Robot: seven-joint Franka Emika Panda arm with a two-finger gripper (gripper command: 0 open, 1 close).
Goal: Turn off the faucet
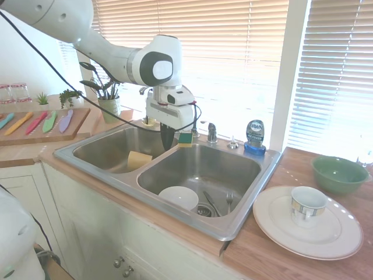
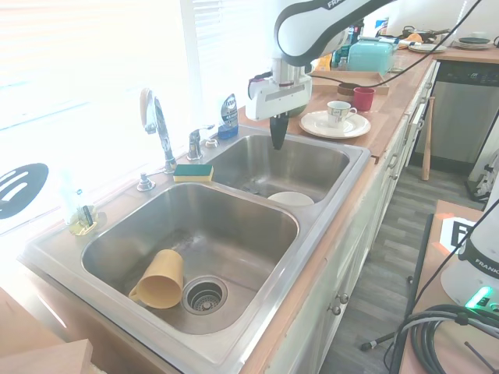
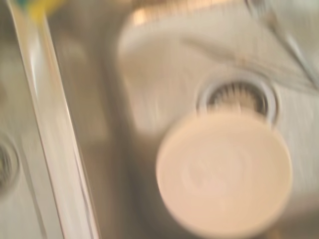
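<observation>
Gripper, fingers pressed together, hangs over the steel sink; faucet behind it by the bright blinds.

Chrome faucet; yellow-and-green sponge beside gripper; white bowl below; blue soap bottle.

The claw hangs over the right basin of the sink, with open air all around it. Under it sit a white bowl and a fork. By the back rim stand the faucet, a sponge and a blue soap bottle. The space between the claw and the faucet is free.
</observation>
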